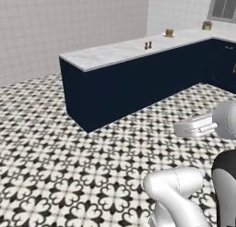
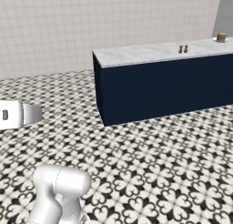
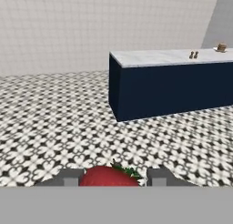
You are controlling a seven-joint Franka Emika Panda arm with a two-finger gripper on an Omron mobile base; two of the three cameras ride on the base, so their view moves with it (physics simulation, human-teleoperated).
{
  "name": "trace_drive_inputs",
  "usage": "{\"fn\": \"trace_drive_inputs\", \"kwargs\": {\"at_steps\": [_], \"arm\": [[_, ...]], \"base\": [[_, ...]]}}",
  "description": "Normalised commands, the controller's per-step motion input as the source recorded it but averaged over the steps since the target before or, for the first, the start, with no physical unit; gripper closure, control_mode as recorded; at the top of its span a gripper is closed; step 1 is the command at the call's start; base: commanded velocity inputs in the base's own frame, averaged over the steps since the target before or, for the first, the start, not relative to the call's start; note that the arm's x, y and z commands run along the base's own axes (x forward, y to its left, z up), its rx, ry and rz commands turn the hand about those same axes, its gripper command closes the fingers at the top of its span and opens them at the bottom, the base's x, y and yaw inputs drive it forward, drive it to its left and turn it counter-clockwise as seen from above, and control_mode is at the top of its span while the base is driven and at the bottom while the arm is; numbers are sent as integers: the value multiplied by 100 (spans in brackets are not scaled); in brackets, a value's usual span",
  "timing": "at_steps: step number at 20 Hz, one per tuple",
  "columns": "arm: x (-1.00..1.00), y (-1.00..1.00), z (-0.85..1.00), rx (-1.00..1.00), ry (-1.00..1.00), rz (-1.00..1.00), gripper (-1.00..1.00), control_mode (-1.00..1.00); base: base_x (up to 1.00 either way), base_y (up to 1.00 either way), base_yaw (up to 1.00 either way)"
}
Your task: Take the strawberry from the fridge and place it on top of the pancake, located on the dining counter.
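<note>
Hand view, red strawberry (image 3: 109, 177) squeezed between the two tips of the gripper (image 3: 110, 178), closed snug on it, above the patterned floor (image 3: 68, 123), long blue desk (image 3: 177, 89) far ahead, pancake (image 3: 221, 48) on the desk's far end.

The dining counter (image 1: 115, 51) carries the pancake (image 1: 169, 33) and two small shakers (image 1: 147, 45).

This place is a rendered home kitchen. A long desk (image 1: 120, 50) with a white-grey marbled top and navy cabinet fronts runs across the upper half of each base view. The floor (image 1: 55, 147) has black-and-white patterned tiles, the walls (image 2: 68, 27) pale small tiles, and a window (image 1: 224, 4) sits at upper right.
</note>
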Motion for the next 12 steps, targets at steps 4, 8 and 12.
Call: {"fn": "trace_drive_inputs", "kwargs": {"at_steps": [4, 8, 12], "arm": [[0, 0, 0, 0, 0, 0, 100, 100], [0, 0, 0, 0, 0, 0, 100, 100], [0, 0, 0, 0, 0, 0, 100, 100]], "base": [[100, 88, -11], [100, 97, -13], [99, 100, -17]]}}
